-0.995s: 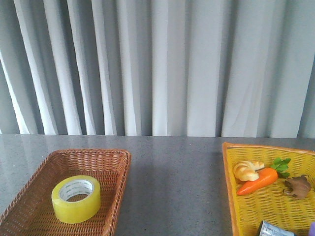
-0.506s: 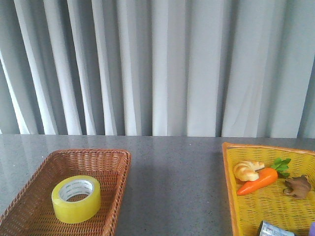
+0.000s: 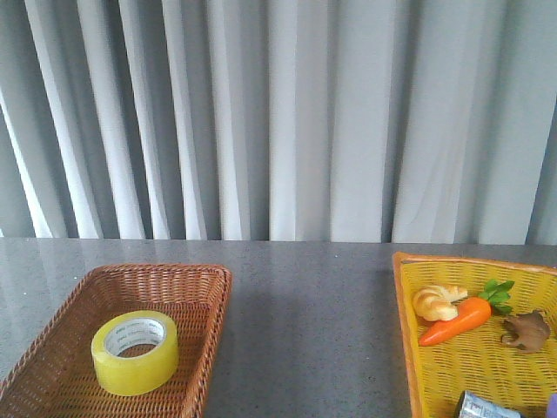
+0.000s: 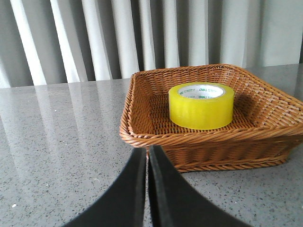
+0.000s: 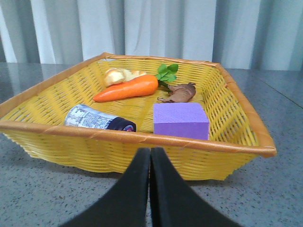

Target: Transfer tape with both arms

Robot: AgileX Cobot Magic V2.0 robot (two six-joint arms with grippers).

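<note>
Nothing has shifted since the earlier front views. Your tape (image 3: 135, 352) lies flat in the brown wicker basket (image 3: 198, 287) on the left of the table (image 3: 305, 305). The yellow basket (image 5: 239, 101) holds a carrot (image 5: 127, 89), a purple block (image 5: 181, 120) and a can (image 5: 97, 119). The left gripper (image 4: 147, 163) sits pressed closed, empty, just outside the brown basket's near wall, tape beyond it. The right gripper (image 5: 150, 163) is likewise closed, empty.
</note>
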